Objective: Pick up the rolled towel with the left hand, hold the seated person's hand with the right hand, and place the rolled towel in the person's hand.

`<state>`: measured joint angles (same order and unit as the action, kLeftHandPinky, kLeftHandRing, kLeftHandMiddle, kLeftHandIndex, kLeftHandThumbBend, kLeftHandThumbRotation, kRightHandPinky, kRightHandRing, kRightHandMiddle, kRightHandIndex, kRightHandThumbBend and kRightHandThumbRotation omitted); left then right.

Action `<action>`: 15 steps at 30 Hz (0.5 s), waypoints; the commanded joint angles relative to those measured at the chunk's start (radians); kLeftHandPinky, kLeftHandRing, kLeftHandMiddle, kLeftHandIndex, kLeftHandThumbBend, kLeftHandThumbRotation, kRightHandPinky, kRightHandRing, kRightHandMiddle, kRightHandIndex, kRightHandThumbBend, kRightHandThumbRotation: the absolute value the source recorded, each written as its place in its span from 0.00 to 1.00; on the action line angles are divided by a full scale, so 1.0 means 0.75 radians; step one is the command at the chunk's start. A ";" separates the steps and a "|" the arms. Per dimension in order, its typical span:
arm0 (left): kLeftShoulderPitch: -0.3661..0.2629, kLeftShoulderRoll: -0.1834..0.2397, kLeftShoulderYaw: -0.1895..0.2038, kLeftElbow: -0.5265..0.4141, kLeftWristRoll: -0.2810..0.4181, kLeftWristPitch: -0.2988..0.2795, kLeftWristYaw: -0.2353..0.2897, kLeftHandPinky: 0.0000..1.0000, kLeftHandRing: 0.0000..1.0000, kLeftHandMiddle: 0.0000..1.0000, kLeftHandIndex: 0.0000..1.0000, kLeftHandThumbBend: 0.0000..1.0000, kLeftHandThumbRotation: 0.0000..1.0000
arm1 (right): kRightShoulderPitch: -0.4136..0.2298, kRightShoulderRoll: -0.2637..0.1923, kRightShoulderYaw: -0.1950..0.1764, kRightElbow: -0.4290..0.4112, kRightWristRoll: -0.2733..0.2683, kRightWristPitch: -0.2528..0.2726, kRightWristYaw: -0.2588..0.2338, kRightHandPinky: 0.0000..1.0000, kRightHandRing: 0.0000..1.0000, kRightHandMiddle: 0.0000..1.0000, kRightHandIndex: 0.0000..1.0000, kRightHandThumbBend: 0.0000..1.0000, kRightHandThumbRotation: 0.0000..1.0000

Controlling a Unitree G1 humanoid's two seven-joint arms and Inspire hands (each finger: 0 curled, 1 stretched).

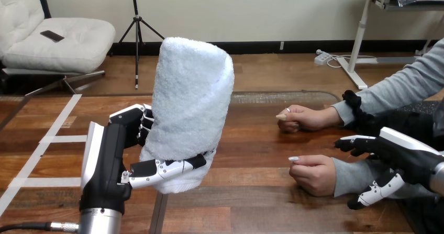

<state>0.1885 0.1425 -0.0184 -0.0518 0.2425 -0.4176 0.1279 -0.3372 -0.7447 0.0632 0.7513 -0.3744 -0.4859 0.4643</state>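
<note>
My left hand [107, 160] is shut on the rolled white towel [191, 108] and holds it upright above the table's left half, thumb across its lower end. The person's two hands rest as loose fists on the table at the right: a nearer one [314, 174] and a farther one [302, 119]. My right hand [403, 155] is at the nearer hand's grey-sleeved wrist [351, 176], open. Its fingers [353, 145] reach over the sleeve and its thumb [374, 195] lies on the near side, with small gaps to the sleeve. The towel is about a hand's width left of the person's fists.
The wooden table [251, 140] carries white tape lines [47, 140] at its left. The person's grey-sleeved forearms [403, 87] come in from the right edge. Bare wood lies between the towel and the person's fists.
</note>
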 commanded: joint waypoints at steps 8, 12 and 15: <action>-0.074 -0.005 0.020 -0.056 -0.028 -0.047 -0.003 0.26 0.30 0.35 0.39 0.66 0.00 | -0.144 -0.019 0.054 0.030 -0.084 -0.091 -0.159 0.76 0.83 0.83 0.81 1.00 0.00; -0.078 -0.004 0.021 -0.048 -0.026 -0.059 -0.002 0.26 0.30 0.35 0.39 0.66 0.00 | -0.158 -0.018 0.075 0.061 -0.111 -0.118 -0.197 0.75 0.81 0.82 0.80 1.00 0.00; -0.077 -0.004 0.021 -0.050 -0.027 -0.058 -0.004 0.26 0.30 0.35 0.39 0.66 0.00 | -0.167 -0.015 0.089 0.081 -0.126 -0.129 -0.225 0.74 0.80 0.80 0.79 1.00 0.00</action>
<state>0.1885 0.1422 -0.0177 -0.0518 0.2415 -0.4194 0.1223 -0.3759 -0.7450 0.1179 0.7911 -0.4531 -0.5573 0.3449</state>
